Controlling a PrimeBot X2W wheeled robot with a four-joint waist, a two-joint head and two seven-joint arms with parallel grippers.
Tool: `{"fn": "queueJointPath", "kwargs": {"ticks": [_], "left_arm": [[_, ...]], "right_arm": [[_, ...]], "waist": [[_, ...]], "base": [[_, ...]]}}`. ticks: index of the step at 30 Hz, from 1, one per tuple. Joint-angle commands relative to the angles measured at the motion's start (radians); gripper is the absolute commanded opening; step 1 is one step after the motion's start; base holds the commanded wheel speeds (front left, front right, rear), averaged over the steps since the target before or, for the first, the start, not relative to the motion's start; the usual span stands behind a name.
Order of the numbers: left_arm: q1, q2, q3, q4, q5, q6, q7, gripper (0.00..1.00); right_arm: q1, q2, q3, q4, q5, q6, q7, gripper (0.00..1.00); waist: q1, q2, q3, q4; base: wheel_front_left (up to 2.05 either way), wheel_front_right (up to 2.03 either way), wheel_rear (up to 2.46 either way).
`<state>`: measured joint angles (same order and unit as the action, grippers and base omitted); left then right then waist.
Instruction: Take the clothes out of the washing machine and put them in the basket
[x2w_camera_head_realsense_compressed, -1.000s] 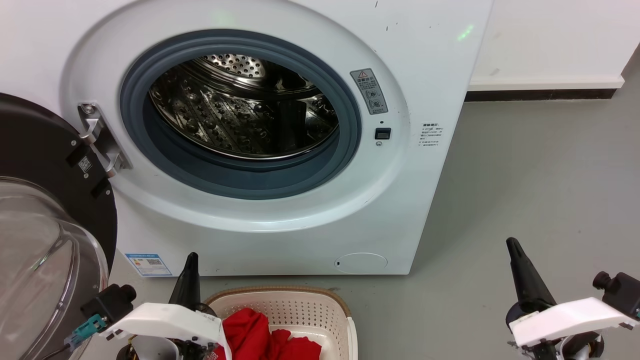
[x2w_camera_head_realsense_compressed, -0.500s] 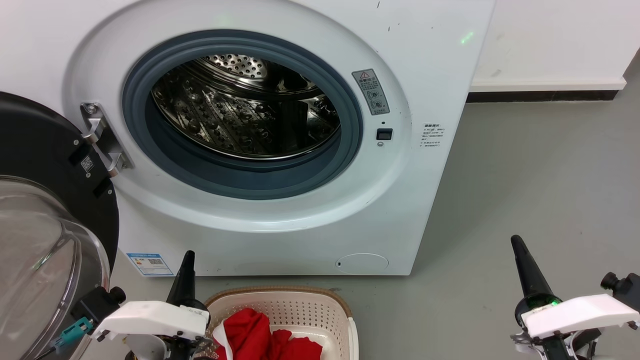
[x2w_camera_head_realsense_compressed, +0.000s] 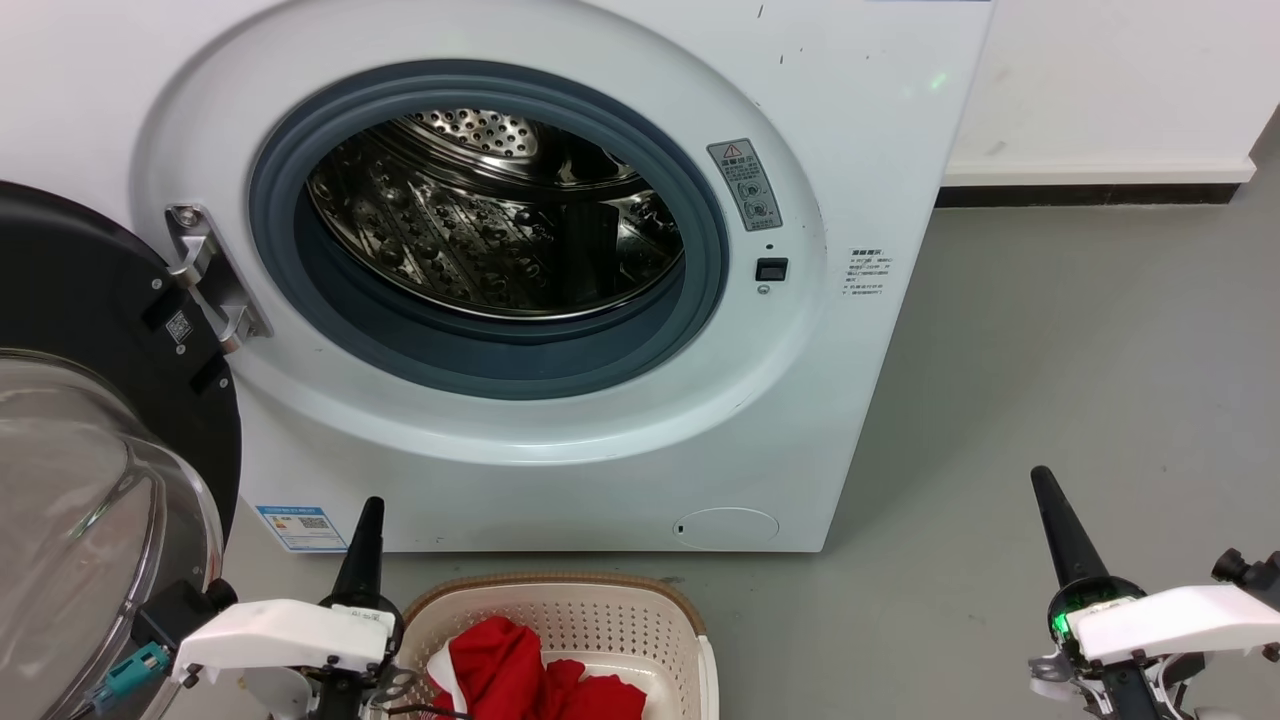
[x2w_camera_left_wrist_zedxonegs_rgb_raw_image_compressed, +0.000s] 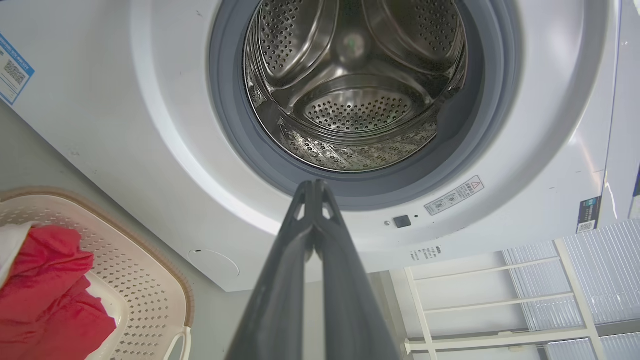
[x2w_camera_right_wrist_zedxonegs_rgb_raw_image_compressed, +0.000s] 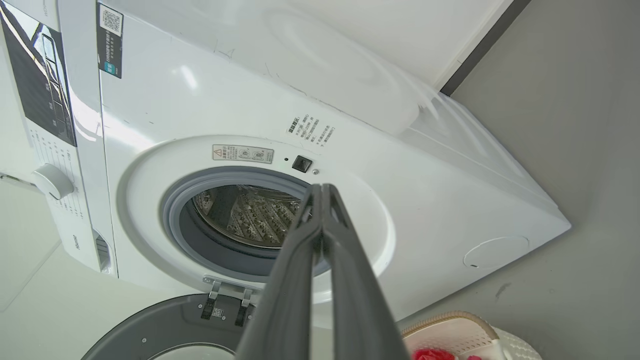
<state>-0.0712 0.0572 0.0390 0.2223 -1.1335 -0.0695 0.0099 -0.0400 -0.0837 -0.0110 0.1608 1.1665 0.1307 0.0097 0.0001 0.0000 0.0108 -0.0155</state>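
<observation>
Bright red fabric garment (x2w_camera_head_realsense_compressed: 520, 668) lay in the cream perforated basket (x2w_camera_head_realsense_compressed: 560, 583) at six o'clock — the steel drum (x2w_camera_head_realsense_compressed: 480, 235) of the white washer (x2w_camera_head_realsense_compressed: 880, 150) looked empty. Left pincer (x2w_camera_left_wrist_zedxonegs_rgb_raw_image_compressed: 314, 186) and right pincer (x2w_camera_right_wrist_zedxonegs_rgb_raw_image_compressed: 323, 190), both closed on nothing, seemingly needed only withdrawal.

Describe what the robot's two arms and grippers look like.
The left gripper and right gripper each have long dark grey fingers tapering to a point, mounted on a white angular wrist shell. The left wrist carries a teal plug; a green light glows at the right fingers' base.

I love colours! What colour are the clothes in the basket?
The clothes are red; left wrist view.
</observation>
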Motion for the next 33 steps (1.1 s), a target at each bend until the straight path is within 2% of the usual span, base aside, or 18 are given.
{"fn": "queueJointPath", "kwargs": {"ticks": [1, 33], "left_arm": [[-0.024, 0.001, 0.008, -0.004, -0.028, -0.008, 0.006, 0.0], [-0.036, -0.004, 0.053, 0.014, -0.318, -0.044, 0.071, 0.0]], "right_arm": [[-0.023, -0.006, -0.005, -0.001, 0.032, 0.0, 0.005, 0.0], [-0.054, 0.0, -0.041, 0.053, 0.321, 0.0, 0.047, 0.0]], "waist": [[0.0, 0.0, 0.0, 0.0], [0.0, 0.0, -0.005, 0.009]], "base": [[0.0, 0.0, 0.0], [0.0, 0.0, 0.0]]}}
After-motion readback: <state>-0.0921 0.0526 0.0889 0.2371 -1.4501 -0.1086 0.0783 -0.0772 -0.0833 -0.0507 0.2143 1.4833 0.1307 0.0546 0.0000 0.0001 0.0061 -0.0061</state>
